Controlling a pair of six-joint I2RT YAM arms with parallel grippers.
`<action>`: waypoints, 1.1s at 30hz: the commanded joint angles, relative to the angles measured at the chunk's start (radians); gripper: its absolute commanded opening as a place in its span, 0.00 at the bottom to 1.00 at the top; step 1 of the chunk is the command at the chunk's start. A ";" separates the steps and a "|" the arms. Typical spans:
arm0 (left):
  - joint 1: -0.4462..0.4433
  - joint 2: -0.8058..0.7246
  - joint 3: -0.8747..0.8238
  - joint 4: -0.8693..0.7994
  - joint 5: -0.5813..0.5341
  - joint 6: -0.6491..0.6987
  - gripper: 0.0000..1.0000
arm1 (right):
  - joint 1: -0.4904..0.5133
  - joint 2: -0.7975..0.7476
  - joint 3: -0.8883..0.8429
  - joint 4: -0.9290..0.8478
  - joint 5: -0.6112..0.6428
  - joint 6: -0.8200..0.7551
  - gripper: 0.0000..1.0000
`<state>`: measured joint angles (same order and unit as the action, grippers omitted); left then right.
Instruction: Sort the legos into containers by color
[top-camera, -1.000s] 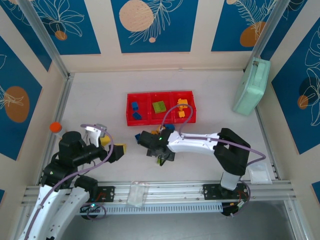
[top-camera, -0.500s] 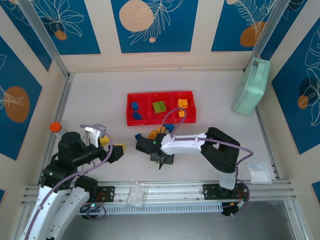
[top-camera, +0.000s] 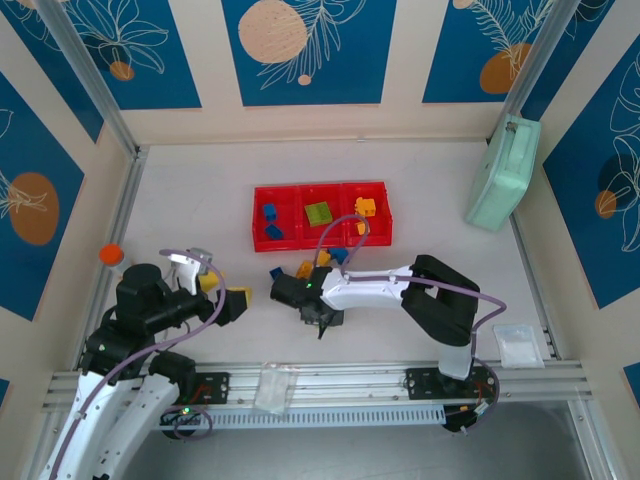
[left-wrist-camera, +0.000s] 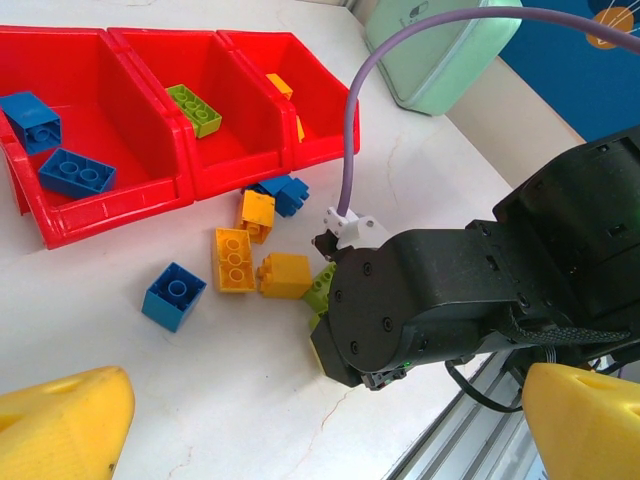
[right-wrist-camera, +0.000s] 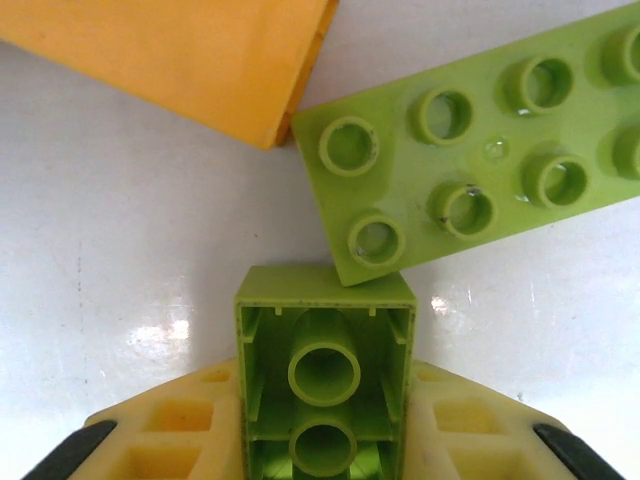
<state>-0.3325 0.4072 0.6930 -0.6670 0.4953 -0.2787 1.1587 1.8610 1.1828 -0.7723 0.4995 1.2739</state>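
At the near edge a metal rail (top-camera: 330, 378) carries both arm bases, with a clear bag (top-camera: 275, 388) lying on it between them. The left end effector (left-wrist-camera: 325, 405) hangs over the near left of the surface (top-camera: 200, 190), its yellow fingers (left-wrist-camera: 60, 425) spread wide with nothing between them. The right end effector (right-wrist-camera: 325, 430) reaches across to the middle, its fingers pressed on both sides of a small green brick (right-wrist-camera: 325, 370) whose hollow underside faces the wrist camera; whether it is off the surface I cannot tell. That brick's far edge touches a corner of a long green brick (right-wrist-camera: 470, 160) lying studs up, with a yellow-orange brick (right-wrist-camera: 180, 60) just beside it. The right arm's black wrist (left-wrist-camera: 450, 300) stands between the left end effector and these green bricks. Just beyond lie a blue square brick (left-wrist-camera: 173, 295), a long yellow brick (left-wrist-camera: 233, 260) and more loose bricks (left-wrist-camera: 270, 200), scattered in front of the red bins (top-camera: 262, 240). A purple cable (left-wrist-camera: 350, 130) arcs over them. The left bin holds blue bricks (left-wrist-camera: 75, 172), the middle one a green brick (left-wrist-camera: 195, 108), the right one yellow bricks (left-wrist-camera: 280, 85). Bare surface lies left of the cluster and behind the bins up to the back wall. An orange-capped bottle (top-camera: 110, 255) stands at the left edge, and a mint-green case (top-camera: 503, 172) leans at the far right.
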 joint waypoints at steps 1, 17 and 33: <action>-0.010 -0.004 0.007 0.006 -0.008 0.023 0.99 | -0.003 0.000 0.014 -0.040 0.029 -0.027 0.20; -0.010 -0.001 0.006 0.006 -0.010 0.022 0.99 | -0.083 -0.157 0.246 -0.002 0.107 -0.454 0.19; -0.010 0.000 0.007 0.002 -0.021 0.021 0.99 | -0.433 0.086 0.431 0.169 -0.015 -0.778 0.18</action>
<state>-0.3325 0.4080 0.6930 -0.6670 0.4847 -0.2787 0.7483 1.8912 1.5570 -0.6273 0.5438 0.5591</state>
